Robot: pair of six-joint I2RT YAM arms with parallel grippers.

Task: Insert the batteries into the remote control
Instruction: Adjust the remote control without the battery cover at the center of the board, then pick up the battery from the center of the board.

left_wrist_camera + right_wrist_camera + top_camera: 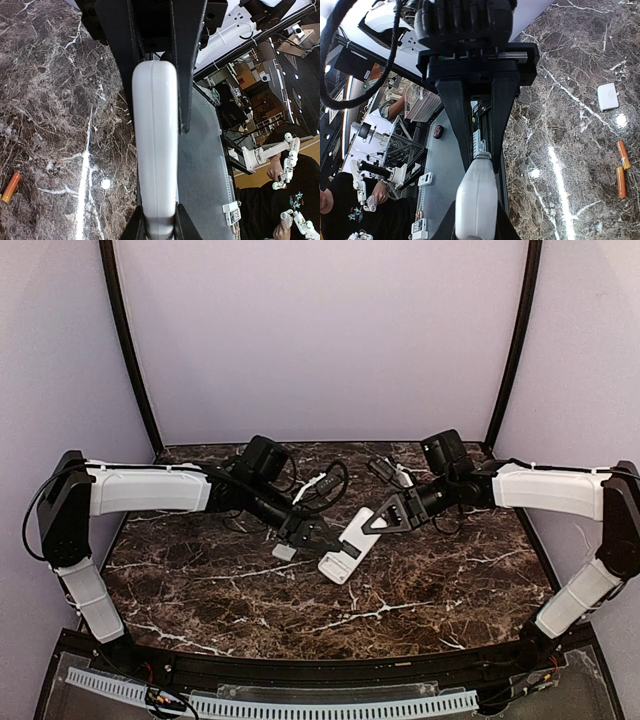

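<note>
The white remote control [345,545] hangs tilted above the marble table [200,590], held at both ends. My left gripper [312,533] is shut on one end and my right gripper [378,522] on the other. The left wrist view shows its narrow white side edge between my left gripper's [156,227] jaws. The right wrist view shows the remote [476,197] in my right gripper [476,225]. Two orange batteries [623,154] [620,182] lie on the table at the right of the right wrist view. One battery [11,187] shows in the left wrist view. Batteries are hidden in the top view.
A small white battery cover [284,552] lies on the table below the left gripper; it also shows in the right wrist view [608,96]. Purple walls enclose the table on three sides. Cables hang near the back middle [325,485].
</note>
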